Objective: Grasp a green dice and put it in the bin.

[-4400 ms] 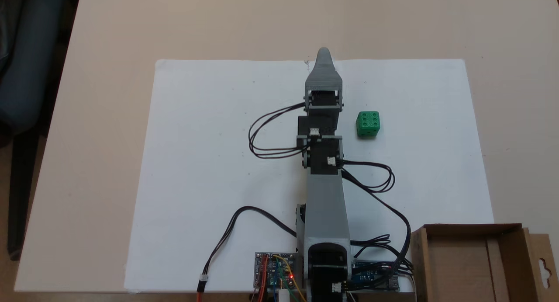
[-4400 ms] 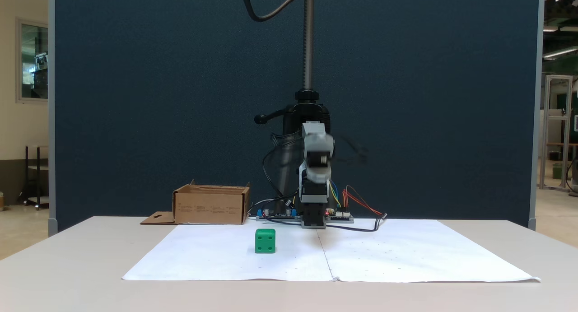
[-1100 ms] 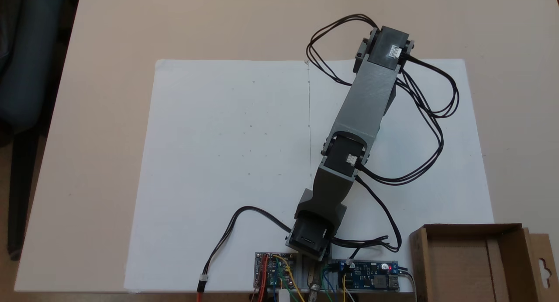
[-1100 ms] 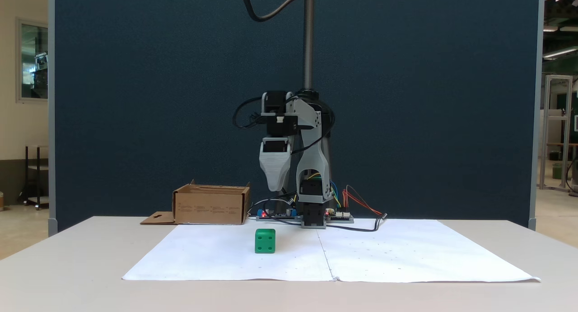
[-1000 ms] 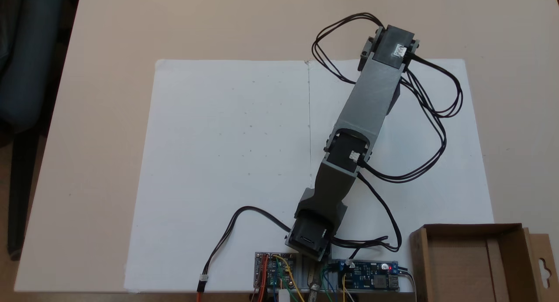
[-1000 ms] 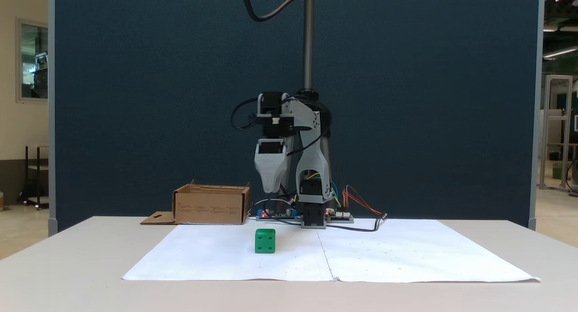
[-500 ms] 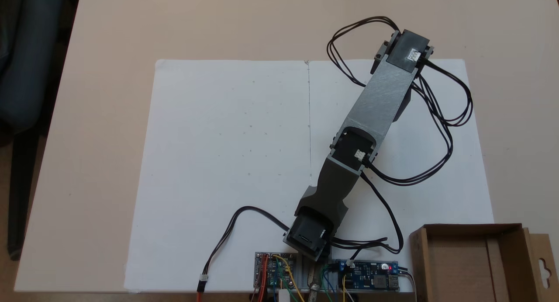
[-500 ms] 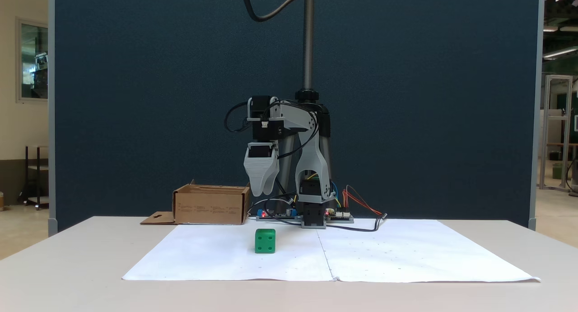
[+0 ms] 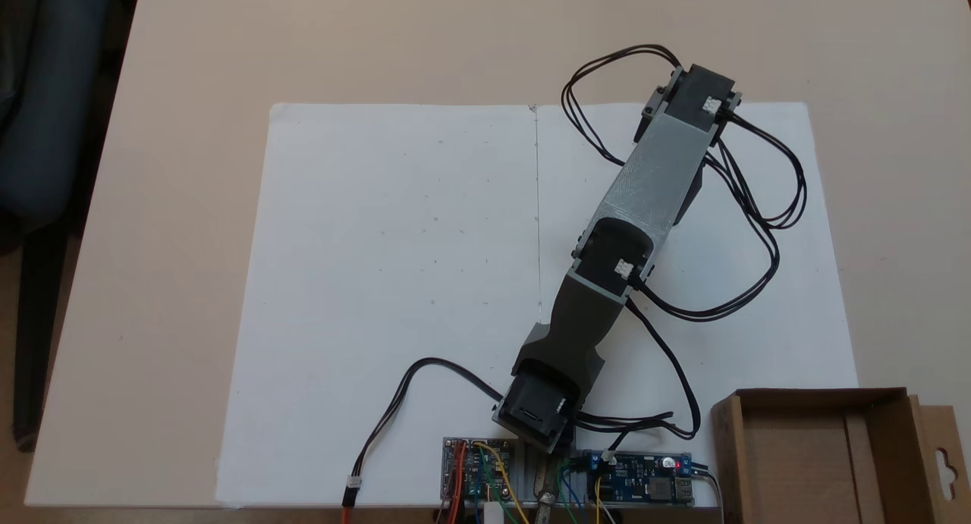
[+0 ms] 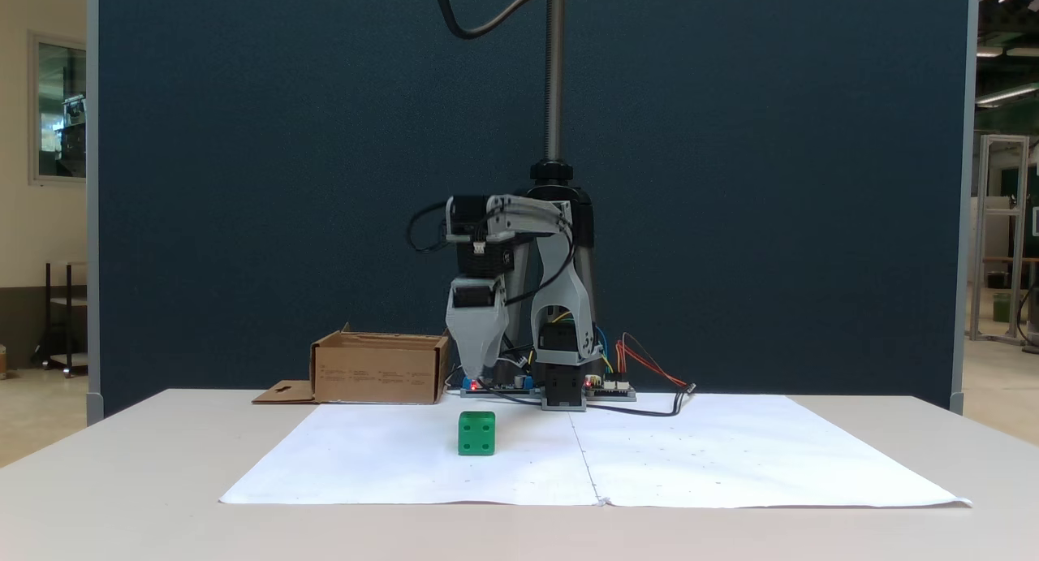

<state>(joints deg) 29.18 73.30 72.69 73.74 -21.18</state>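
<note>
Green dice (image 10: 476, 433) sits ungrasped on the paper sheet (image 10: 390, 463), claw (image 10: 476, 374) poised just above, tip one narrow point so spread/pinched can't tell; grasp & carry to bin (image 10: 379, 370) both left.

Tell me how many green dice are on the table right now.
1. The green dice sits on the white paper in the fixed view from the front, below the hand. From above the arm covers that spot, so another could be hidden.
</note>
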